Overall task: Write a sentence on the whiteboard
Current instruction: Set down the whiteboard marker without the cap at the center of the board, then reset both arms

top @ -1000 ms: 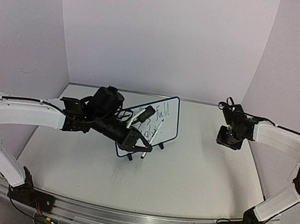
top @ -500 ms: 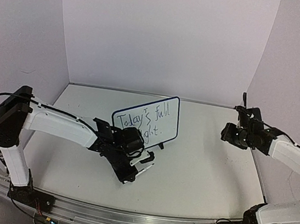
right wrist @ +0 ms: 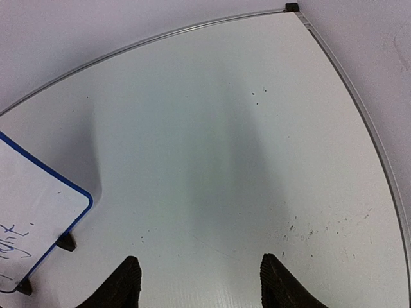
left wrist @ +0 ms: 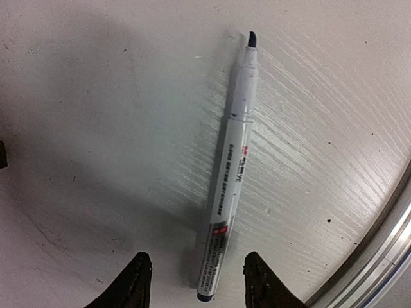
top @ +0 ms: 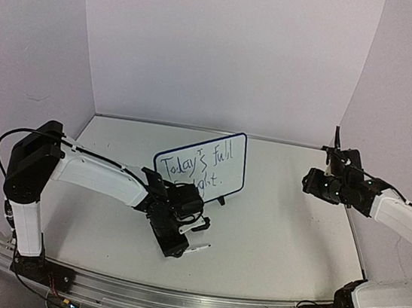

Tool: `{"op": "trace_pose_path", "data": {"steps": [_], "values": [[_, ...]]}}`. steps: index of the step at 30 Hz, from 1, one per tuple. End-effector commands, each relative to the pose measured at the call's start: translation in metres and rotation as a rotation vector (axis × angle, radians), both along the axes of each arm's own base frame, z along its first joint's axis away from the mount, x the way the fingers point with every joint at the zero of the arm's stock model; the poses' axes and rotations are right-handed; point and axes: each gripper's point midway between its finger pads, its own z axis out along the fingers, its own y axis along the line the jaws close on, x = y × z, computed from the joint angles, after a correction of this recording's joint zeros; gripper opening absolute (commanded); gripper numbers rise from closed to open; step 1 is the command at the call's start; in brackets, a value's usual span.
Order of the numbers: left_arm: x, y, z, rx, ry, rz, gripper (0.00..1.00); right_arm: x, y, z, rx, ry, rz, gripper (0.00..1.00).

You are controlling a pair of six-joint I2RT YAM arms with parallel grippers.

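The whiteboard [top: 220, 160] stands upright at the table's middle on its black feet. On it is the sentence [top: 193, 166], dark handwriting on two lines reading "Today's full of light." In the right wrist view, a corner of the whiteboard [right wrist: 35, 205] shows at lower left. The slim white marker [left wrist: 232, 173] lies flat on the table with its dark tip pointing away. My left gripper [left wrist: 198, 282] is open over the marker's rear end, both fingers clear of it. In the top view, my left gripper [top: 181, 243] is low in front of the board, the marker [top: 198, 249] beside it. My right gripper [right wrist: 200, 279] is open and empty, held at the right [top: 316, 185].
A metal rail [left wrist: 379, 250] runs along the table's near edge, close to the marker. The table's back edge strip [right wrist: 160, 35] and right side edge [right wrist: 379, 154] border bare white surface under the right gripper. White walls enclose the table on three sides.
My left gripper has opened and let go of the marker, which now lies on the table in front of the board. The right arm has drawn back to the right, its jaws wider.
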Motion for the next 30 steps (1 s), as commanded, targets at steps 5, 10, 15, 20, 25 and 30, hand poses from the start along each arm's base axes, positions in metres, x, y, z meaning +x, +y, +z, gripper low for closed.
{"op": "trace_pose_path", "data": {"steps": [5,10,15,20,25,30], "values": [[0.012,-0.001,0.028,-0.092,-0.092,0.058,0.64,0.005,0.004,0.012,0.014,-0.045,0.022,0.60],[0.024,0.015,0.047,-0.229,-0.041,0.185,0.72,0.007,0.009,0.013,0.018,-0.045,0.047,0.60],[0.033,0.038,0.054,-0.304,-0.029,0.276,0.74,0.009,0.010,0.010,0.004,-0.038,0.060,0.60],[0.066,0.087,0.067,-0.385,-0.069,0.459,0.77,0.012,0.007,-0.004,0.011,-0.005,0.069,0.61],[0.105,0.146,0.075,-0.417,-0.143,0.674,0.79,0.016,-0.010,-0.016,0.049,0.012,0.042,0.61],[0.143,0.203,0.093,-0.466,-0.254,0.871,0.82,0.018,-0.030,-0.014,0.078,-0.004,0.011,0.62]]}}
